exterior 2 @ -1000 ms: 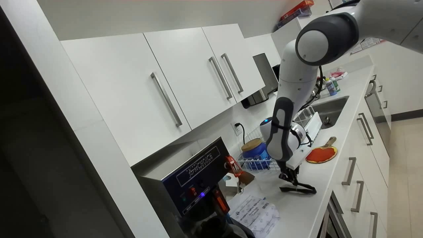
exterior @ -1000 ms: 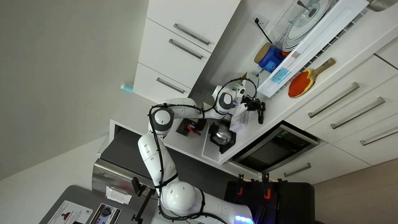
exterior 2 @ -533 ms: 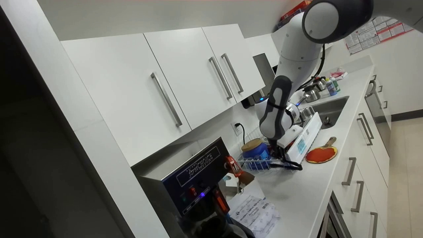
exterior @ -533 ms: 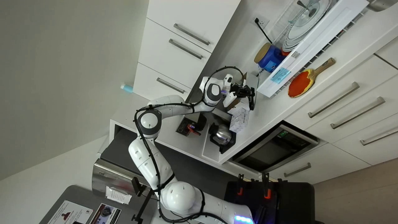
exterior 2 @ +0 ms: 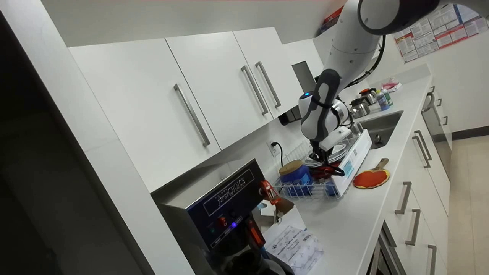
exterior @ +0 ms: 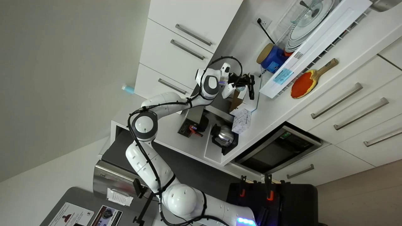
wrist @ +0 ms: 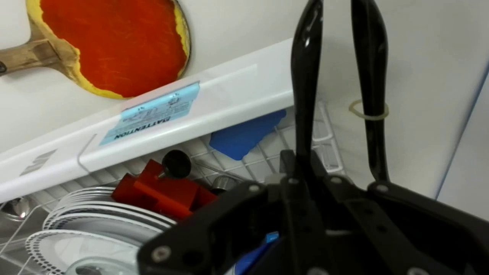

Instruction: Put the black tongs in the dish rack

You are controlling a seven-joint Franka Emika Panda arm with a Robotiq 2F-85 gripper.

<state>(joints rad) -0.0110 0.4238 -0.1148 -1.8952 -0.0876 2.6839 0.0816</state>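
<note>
The black tongs are held by my gripper; they show in the wrist view (wrist: 306,72), where both slim arms point away, with a pale rubber band around the right arm. My gripper (wrist: 303,162) is shut on the base of the left arm. In both exterior views the gripper (exterior: 246,80) (exterior 2: 324,156) holds the tongs (exterior: 251,90) (exterior 2: 335,170) raised in the air. The whitish dish rack (exterior: 314,47) (exterior 2: 357,162) has a white front panel and wire mesh (wrist: 263,154). In the wrist view the tongs cross over the rack's end corner. The rack's middle is partly hidden by the gripper.
The rack holds plates (wrist: 88,244), a red item (wrist: 160,191) and a blue jar with a brown lid (exterior 2: 296,177). A pizza-like paddle (exterior 2: 372,178) lies in front of it. A patterned box (exterior: 241,121) and a dark pot (exterior: 224,136) stand nearby on the counter.
The arm has lifted the tongs from low over the counter and drawn them back toward the wall, beside the rack's end. The gripper has stayed shut on them.
</note>
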